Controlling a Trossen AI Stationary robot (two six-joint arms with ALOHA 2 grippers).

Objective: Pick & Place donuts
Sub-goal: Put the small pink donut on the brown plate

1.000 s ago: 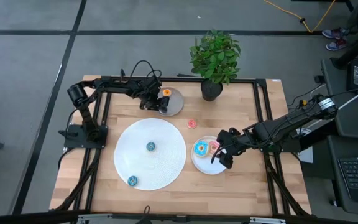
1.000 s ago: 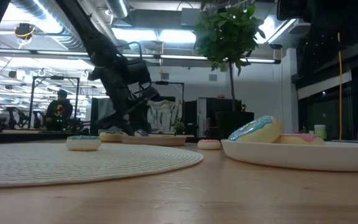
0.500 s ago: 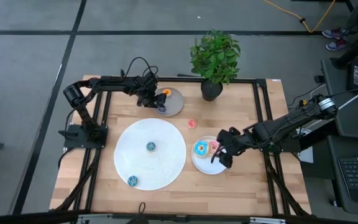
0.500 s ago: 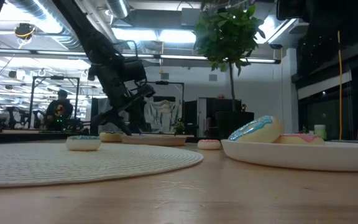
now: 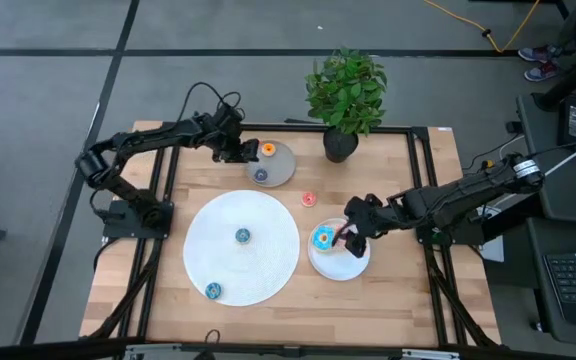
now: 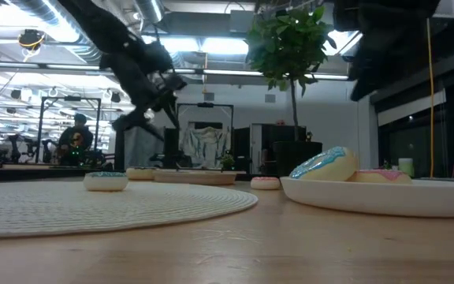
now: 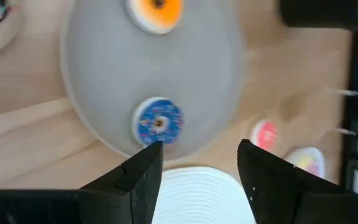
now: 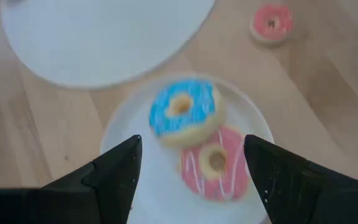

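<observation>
My left gripper hangs open above the near-left rim of the grey plate, touching nothing. On that plate lie a dark blue donut and an orange donut. My right gripper stands open over the white plate, above the blue donut and the pink donut, which lie side by side. A small red-pink donut rests on the bare wood between the plates. Two teal donuts lie on the large white disc.
A potted plant stands at the far edge, right of the grey plate. The large white disc fills the table's middle. Black frame rails run along the table's left and right sides. Bare wood lies along the near edge.
My left gripper has risen off the grey plate and drawn back toward the table's far left, leaving the dark blue donut lying there. My right gripper has shifted a little toward the table's left, over the white plate.
</observation>
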